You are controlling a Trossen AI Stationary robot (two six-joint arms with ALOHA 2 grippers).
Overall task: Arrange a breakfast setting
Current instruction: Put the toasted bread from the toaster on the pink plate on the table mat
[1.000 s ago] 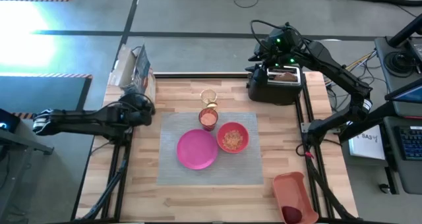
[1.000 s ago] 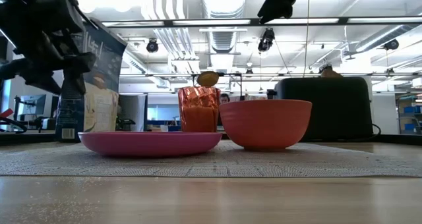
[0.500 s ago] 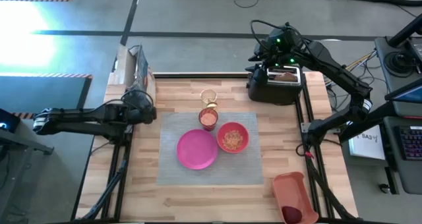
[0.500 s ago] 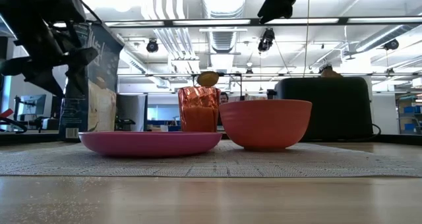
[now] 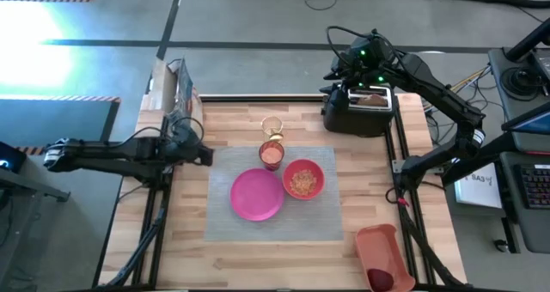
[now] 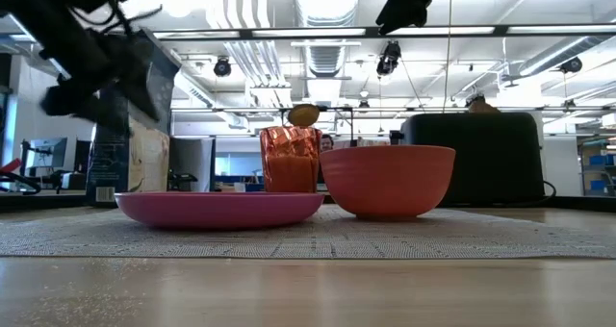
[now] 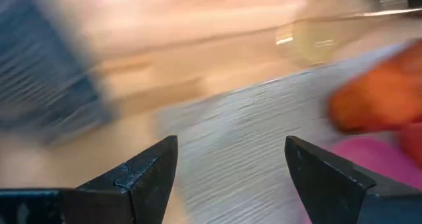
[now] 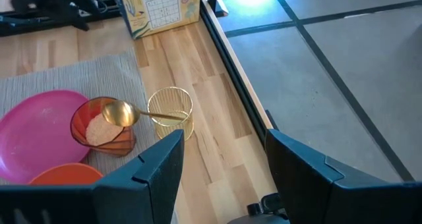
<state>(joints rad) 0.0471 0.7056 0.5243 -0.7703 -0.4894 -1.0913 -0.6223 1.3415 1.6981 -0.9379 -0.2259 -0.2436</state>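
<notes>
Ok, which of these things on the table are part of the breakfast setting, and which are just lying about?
Breakfast setting: placemat, pink plate, orange bowl, orange cup, clear glass, gold spoon.

Lying about: toaster, orange tray, cereal box, toast, apple.

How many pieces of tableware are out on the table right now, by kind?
Plates: 1, the pink plate
Bowls: 1, the orange bowl
Cups: 1, the orange cup
Glasses: 1, the clear glass
Spoons: 1, the gold spoon
Total: 5
</notes>
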